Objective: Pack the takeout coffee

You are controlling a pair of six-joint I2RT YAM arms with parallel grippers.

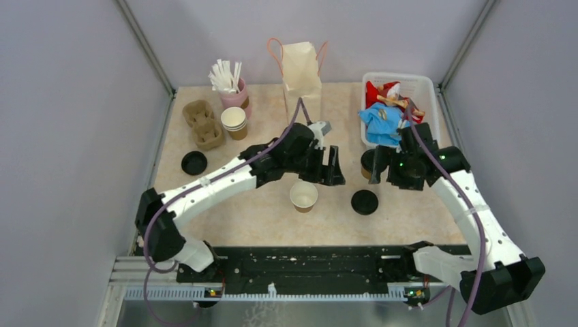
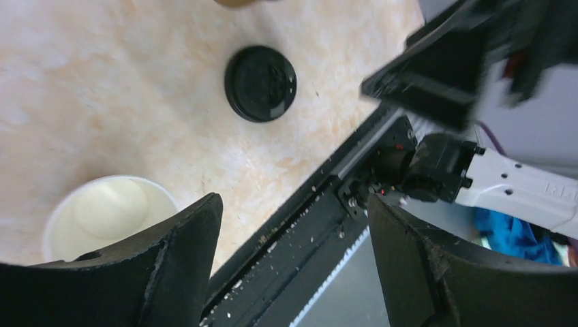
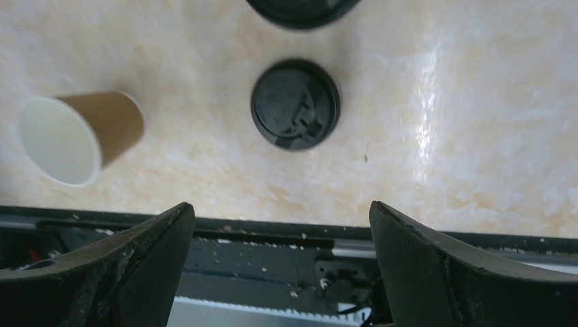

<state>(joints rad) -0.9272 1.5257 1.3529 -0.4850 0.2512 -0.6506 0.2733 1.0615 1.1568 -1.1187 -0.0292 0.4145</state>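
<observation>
A small brown paper cup stands lidless near the table's middle; the left wrist view has it at lower left, the right wrist view at left. A loose black lid lies flat just right of it. A second cup with a black lid on is half hidden behind my right gripper, and its lid shows at the top edge. My left gripper hovers just above and behind the lidless cup, open and empty. The right gripper is open and empty too.
The tan paper bag stands upright at the back centre. Left of it are a pink cup of straws, a stack of lidless cups, a cardboard cup carrier and another black lid. A white basket sits back right.
</observation>
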